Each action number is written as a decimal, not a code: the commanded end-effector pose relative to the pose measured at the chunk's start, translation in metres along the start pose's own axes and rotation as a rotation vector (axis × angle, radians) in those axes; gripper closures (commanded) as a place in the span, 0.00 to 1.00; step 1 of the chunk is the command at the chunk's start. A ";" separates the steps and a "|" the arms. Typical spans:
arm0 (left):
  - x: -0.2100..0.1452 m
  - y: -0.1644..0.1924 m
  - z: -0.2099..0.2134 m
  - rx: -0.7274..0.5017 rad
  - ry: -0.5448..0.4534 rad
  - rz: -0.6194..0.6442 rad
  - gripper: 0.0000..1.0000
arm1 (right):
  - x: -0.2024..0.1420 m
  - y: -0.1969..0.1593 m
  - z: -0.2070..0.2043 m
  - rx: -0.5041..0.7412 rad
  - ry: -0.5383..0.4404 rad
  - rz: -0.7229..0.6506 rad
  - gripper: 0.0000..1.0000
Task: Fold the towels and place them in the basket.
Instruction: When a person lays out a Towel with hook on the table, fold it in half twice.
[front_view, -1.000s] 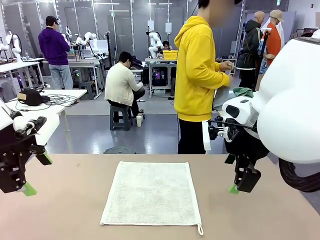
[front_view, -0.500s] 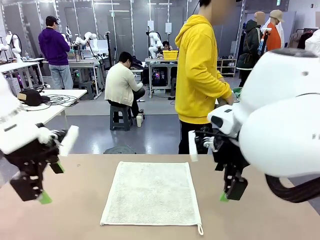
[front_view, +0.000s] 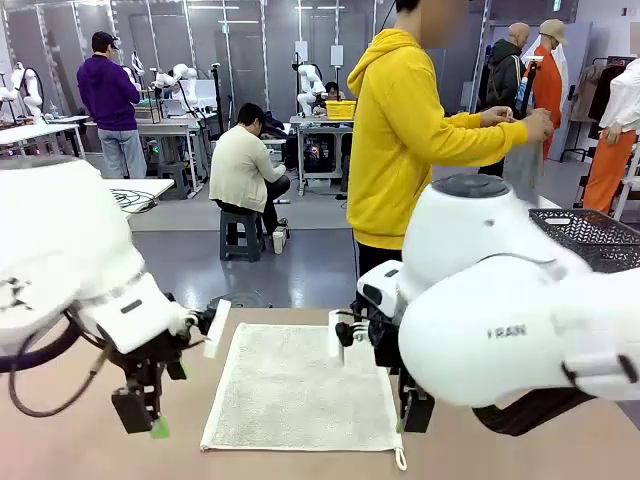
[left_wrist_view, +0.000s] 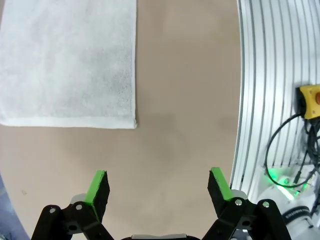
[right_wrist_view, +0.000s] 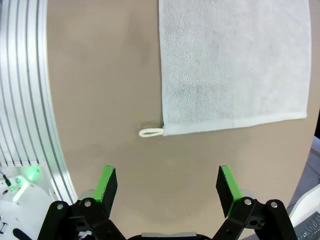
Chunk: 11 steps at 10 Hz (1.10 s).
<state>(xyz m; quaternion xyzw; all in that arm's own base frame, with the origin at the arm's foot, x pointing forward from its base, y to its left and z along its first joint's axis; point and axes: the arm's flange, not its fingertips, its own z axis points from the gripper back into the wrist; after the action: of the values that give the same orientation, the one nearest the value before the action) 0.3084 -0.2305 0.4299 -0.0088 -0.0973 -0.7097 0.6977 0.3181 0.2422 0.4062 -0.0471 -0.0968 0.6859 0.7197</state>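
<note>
A small off-white rectangular terry towel (front_view: 305, 385) lies spread flat on the brown desk (left_wrist_view: 185, 100), with its corner loop (right_wrist_view: 151, 132) on the robot's side. The left gripper (left_wrist_view: 158, 181) hangs over bare desk just off the towel's near left corner and the right gripper (right_wrist_view: 166, 176) just off its near right corner. Both have their jaws wide and hold nothing. The dark lattice-sided plastic basket (front_view: 592, 238) shows at the far right, behind the right arm.

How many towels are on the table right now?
1: the off-white towel lies flat in the middle of the table. The person's grey cloth may be another; the right arm may hide more.
</note>
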 end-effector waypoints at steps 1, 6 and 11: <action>0.008 0.007 -0.023 0.027 0.013 0.013 0.00 | 0.011 -0.004 -0.022 -0.028 0.044 -0.009 0.00; 0.013 0.015 -0.079 0.018 0.048 -0.005 0.00 | 0.008 -0.008 -0.072 -0.013 0.107 -0.049 0.00; 0.006 0.033 -0.114 0.004 0.075 0.061 0.00 | 0.005 -0.013 -0.098 0.025 0.093 -0.058 0.00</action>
<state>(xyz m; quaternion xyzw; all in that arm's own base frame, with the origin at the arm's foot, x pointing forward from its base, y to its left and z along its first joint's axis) 0.3480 -0.2479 0.3262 0.0021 -0.0718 -0.6990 0.7115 0.3471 0.2452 0.3205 -0.0603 -0.0492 0.6675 0.7405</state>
